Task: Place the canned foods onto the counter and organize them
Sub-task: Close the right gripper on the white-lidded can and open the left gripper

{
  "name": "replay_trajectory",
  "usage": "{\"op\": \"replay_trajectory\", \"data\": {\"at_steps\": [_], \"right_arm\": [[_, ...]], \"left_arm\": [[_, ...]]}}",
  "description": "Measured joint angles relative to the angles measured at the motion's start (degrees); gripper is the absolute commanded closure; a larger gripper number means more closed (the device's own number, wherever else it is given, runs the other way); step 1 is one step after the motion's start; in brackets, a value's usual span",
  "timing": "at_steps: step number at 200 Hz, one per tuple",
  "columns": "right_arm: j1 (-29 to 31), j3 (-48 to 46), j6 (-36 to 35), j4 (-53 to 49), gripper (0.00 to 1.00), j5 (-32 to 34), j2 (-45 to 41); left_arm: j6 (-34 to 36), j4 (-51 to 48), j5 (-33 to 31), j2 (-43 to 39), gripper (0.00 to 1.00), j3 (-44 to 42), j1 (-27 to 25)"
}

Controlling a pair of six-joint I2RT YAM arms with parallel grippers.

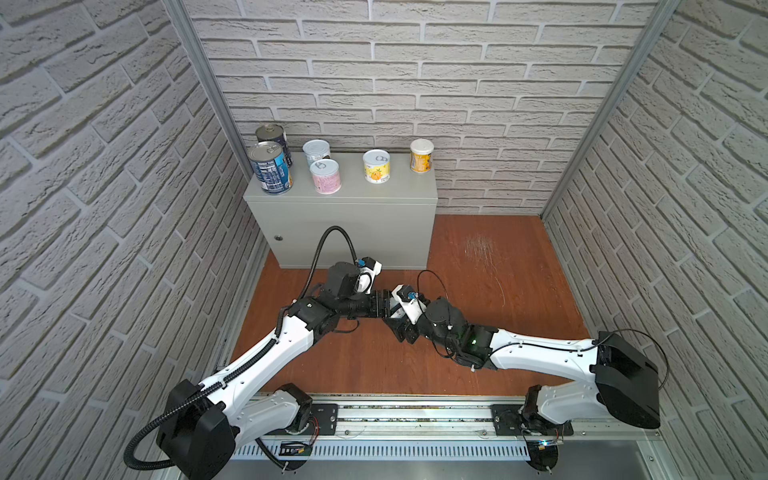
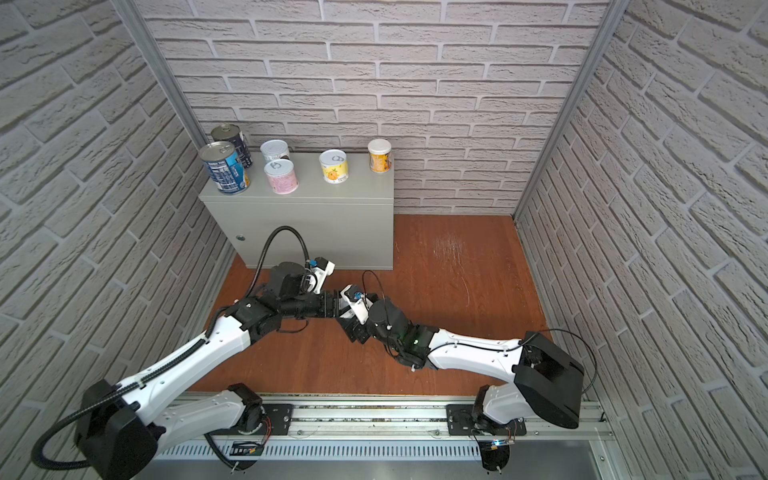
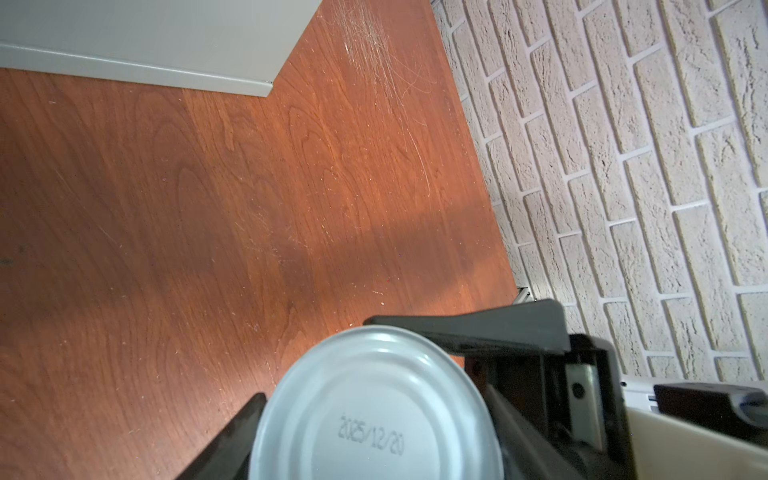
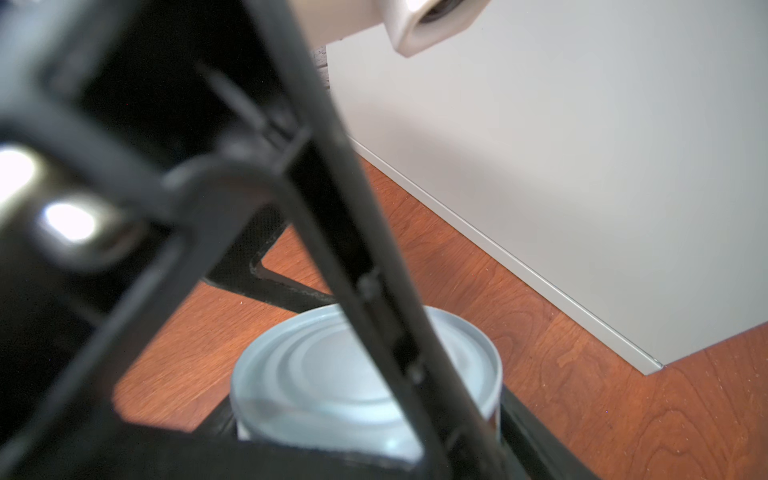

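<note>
Several canned foods stand on the counter [image 1: 374, 195]: two dark-blue cans [image 1: 272, 168] at its left end, then a white can [image 1: 316, 151], a pink can [image 1: 325, 176] and two yellow cans [image 1: 376, 166]. Low over the floor in front of the counter both arms meet. My left gripper [image 3: 324, 365] is shut on a pale-bottomed can [image 3: 374, 415] with a printed date. My right gripper [image 4: 365, 415] hugs the sides of the same can [image 4: 316, 374], with a left finger [image 4: 374, 291] crossing in front. In both top views the grippers hide this can.
The reddish-brown wooden floor [image 1: 478, 270] stretches to the right of the counter, with a scratched patch. Brick-pattern walls [image 1: 415, 83] close in the back and both sides. A metal rail [image 1: 415, 415] carries the arm bases at the front.
</note>
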Motion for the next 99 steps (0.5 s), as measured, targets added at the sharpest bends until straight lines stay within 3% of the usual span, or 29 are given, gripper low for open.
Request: {"op": "replay_trajectory", "data": {"at_steps": [8, 23, 99], "right_arm": [[0.0, 0.0, 0.0, 0.1, 0.35, 0.0, 0.1], [0.0, 0.0, 0.1, 0.1, 0.35, 0.1, 0.1], [0.0, 0.0, 0.8, 0.0, 0.36, 1.5, 0.6]], "left_arm": [[0.0, 0.0, 0.0, 0.0, 0.49, 0.0, 0.1], [0.1, 0.0, 0.3, 0.2, 0.35, 0.0, 0.3], [1.3, 2.8, 3.1, 2.0, 0.09, 0.0, 2.0]]}}
